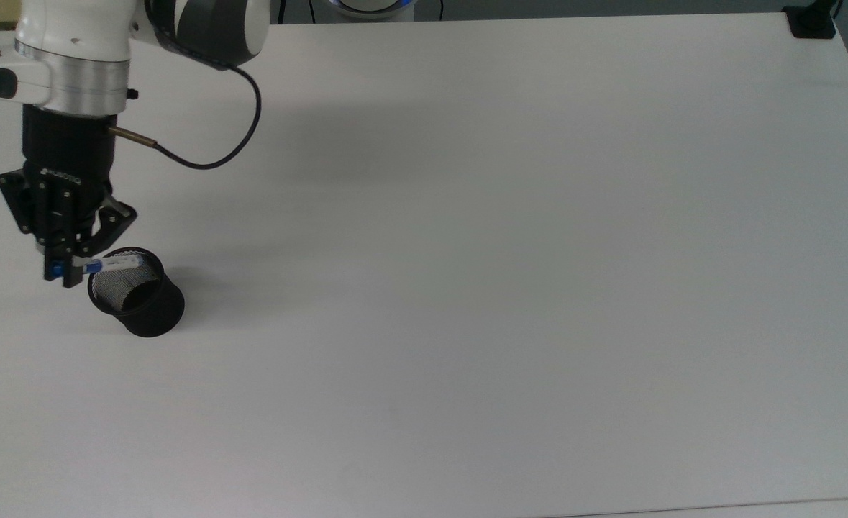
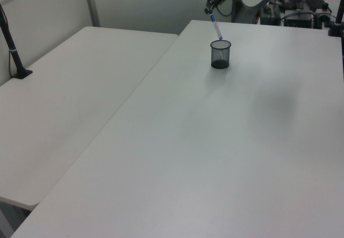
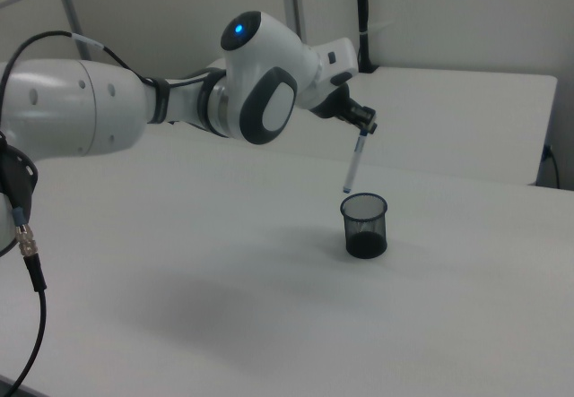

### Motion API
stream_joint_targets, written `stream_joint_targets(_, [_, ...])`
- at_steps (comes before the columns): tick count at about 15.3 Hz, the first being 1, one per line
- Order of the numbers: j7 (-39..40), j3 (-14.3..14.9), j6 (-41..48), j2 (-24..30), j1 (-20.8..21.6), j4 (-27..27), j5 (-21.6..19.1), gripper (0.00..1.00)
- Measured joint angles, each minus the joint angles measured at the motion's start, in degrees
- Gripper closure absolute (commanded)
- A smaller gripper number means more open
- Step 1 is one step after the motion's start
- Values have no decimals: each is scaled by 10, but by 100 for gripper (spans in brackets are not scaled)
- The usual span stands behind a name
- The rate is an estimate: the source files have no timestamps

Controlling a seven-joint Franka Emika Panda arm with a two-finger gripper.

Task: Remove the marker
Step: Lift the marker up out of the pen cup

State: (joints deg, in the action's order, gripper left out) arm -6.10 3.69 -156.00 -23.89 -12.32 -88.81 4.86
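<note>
My gripper is shut on the blue-capped end of the marker. The white-barrelled marker hangs tilted, its lower tip just above the rim of the black mesh cup and clear of it in the right view. The cup stands upright on the white table, at the top view's left. In the top view the gripper sits just left of the cup.
A black cable loops from the gripper's wrist. A black clamp mount sits at the table's far right corner in the top view. A second white table adjoins at the left view's left, with a black post.
</note>
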Motion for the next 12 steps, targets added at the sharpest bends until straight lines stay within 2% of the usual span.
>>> stream_joint_targets(5, [0,-2,108,5,39,-1,0,89])
stream_joint_targets(12, [0,-4,146,-9,93,-20,0,86])
